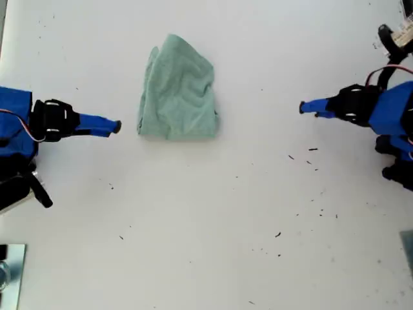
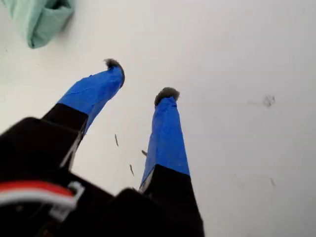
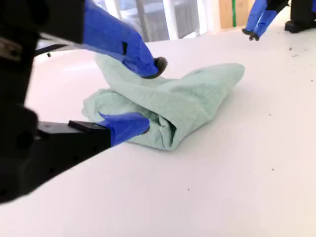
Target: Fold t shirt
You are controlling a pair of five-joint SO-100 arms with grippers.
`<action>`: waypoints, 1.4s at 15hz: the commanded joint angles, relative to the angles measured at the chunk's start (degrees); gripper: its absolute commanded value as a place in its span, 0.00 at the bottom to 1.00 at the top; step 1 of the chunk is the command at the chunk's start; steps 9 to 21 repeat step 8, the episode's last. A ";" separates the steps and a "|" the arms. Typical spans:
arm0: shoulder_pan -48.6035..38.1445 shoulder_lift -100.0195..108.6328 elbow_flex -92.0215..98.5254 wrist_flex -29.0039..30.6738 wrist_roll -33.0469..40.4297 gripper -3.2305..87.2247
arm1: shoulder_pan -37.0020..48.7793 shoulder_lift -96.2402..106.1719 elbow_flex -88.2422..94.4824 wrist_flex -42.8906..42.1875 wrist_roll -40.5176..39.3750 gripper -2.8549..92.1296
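The t shirt lies as a compact, rumpled pale green bundle on the white table, a little toward the exterior view's left of centre. My second gripper is on the exterior view's left, a short gap from the bundle's edge. Its blue-taped fingers stand open in front of the cloth, holding nothing. My first gripper is at the exterior view's right, well away from the shirt. It is open and empty over bare table, with only a corner of the shirt in its view.
Small dark specks dot the table near the first arm. A metal bracket sits at the exterior view's lower left edge, and cables with a clamp at its upper right. The first gripper shows far beyond the shirt.
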 commanded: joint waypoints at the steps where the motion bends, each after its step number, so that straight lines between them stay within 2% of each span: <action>1: 3.25 0.53 0.70 0.26 -0.35 0.19 | -2.64 0.88 3.52 3.43 -20.04 0.19; 2: 3.87 0.53 0.70 0.26 -0.35 0.19 | -2.81 0.88 3.52 3.43 -24.08 0.18; 21: 4.31 0.53 0.70 0.26 -0.35 0.19 | -3.25 0.88 3.52 3.43 -23.82 0.18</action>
